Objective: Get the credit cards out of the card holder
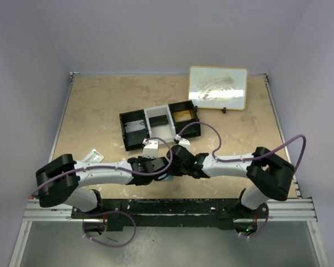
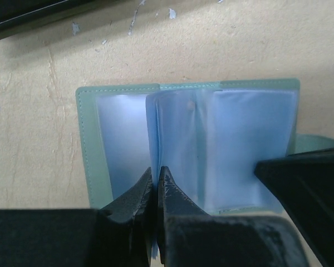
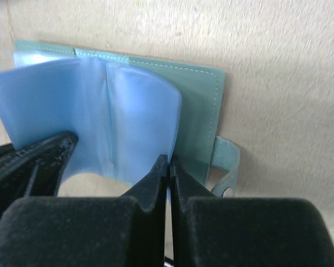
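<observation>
— So, in the top view, where do we find the card holder?

— Low in the middle of the frame, on the counter. It is mostly hidden where the left tool and the right tool meet, and only a sliver of blue shows. Just above them sits a black-and-white tray. A framed board stands at the upper right.

— And the left wrist view?

— We see the card holder lying open across the centre, with a green border around pale blue sleeves. At the bottom, the left tool is pressed together on the lower edge of one blue sleeve leaf. The right tool comes in from the lower right at the holder's side.

— The right wrist view?

— The card holder fills the upper left, its strap loop at the lower right. The right tool pinches the lower edge of a raised blue leaf. The left tool reaches in from the lower left. We cannot make out the credit cards in the sleeves.
</observation>
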`<state>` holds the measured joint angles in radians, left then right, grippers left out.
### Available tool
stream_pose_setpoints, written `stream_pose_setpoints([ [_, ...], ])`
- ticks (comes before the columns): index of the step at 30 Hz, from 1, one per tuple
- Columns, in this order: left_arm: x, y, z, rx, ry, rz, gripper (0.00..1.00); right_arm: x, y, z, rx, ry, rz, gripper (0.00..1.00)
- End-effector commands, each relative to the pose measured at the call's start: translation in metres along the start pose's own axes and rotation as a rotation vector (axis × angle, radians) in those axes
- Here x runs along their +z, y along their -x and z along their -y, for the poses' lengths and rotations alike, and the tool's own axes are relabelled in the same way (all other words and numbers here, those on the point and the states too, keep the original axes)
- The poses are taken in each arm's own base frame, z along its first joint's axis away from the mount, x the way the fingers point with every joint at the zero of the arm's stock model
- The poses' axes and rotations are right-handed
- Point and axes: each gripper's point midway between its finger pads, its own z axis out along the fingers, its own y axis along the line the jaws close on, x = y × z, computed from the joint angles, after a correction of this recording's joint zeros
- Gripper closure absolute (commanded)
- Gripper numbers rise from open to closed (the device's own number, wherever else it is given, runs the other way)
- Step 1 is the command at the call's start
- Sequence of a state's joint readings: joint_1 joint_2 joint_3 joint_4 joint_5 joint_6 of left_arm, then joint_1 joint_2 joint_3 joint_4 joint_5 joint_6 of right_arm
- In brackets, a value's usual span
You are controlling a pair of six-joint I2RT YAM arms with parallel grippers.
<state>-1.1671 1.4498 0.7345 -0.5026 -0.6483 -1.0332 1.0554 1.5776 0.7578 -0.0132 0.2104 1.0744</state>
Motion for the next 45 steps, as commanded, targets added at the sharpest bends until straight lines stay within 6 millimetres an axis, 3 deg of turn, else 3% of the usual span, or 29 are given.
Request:
stream_pose_setpoints([
  [1,-0.012,0.015,0.003,-0.107,-0.076,0.062,1.00,-0.011,-0.001,-0.001,0.033,0.065,0.010,0.97],
  [5,-0.022,0.017,0.016,-0.159,-0.191,0.054,0.95,-0.015,-0.001,-0.008,0.081,0.183,-0.011,0.92],
  [10,-0.029,0.019,0.019,-0.195,-0.243,0.039,0.69,-0.022,-0.002,-0.001,0.185,0.295,-0.017,0.85],
  [15,-0.035,0.030,0.010,-0.220,-0.232,0.052,0.61,-0.031,0.007,0.018,0.202,0.218,0.023,0.57],
  [17,-0.036,0.036,0.000,-0.233,-0.208,0.064,0.60,-0.037,0.015,0.026,0.194,0.162,0.054,0.52],
  [22,-0.042,0.052,-0.022,-0.261,-0.148,0.102,0.59,-0.068,0.042,0.024,0.210,0.194,0.175,0.51],
  [28,-0.050,0.063,-0.024,-0.278,-0.156,0.122,0.57,-0.081,0.047,-0.014,0.100,0.413,0.194,0.54],
  [31,-0.052,0.069,-0.027,-0.284,-0.145,0.145,0.55,-0.071,0.047,-0.032,0.021,0.463,0.176,0.54],
  [33,-0.054,0.075,-0.032,-0.289,-0.118,0.166,0.53,-0.055,0.039,-0.033,-0.019,0.439,0.122,0.54],
  [36,-0.065,0.091,-0.044,-0.312,-0.071,0.211,0.52,-0.025,0.018,0.000,0.000,0.235,0.008,0.55],
  [38,-0.075,0.099,-0.056,-0.318,-0.042,0.241,0.51,-0.022,0.017,0.009,-0.016,0.192,0.009,0.55],
  [41,-0.087,0.110,-0.076,-0.334,0.000,0.299,0.46,-0.034,0.026,-0.004,-0.070,0.264,0.051,0.53],
  [45,-0.100,0.121,-0.100,-0.343,0.051,0.362,0.36,-0.069,0.060,-0.029,-0.138,0.377,0.199,0.49],
])
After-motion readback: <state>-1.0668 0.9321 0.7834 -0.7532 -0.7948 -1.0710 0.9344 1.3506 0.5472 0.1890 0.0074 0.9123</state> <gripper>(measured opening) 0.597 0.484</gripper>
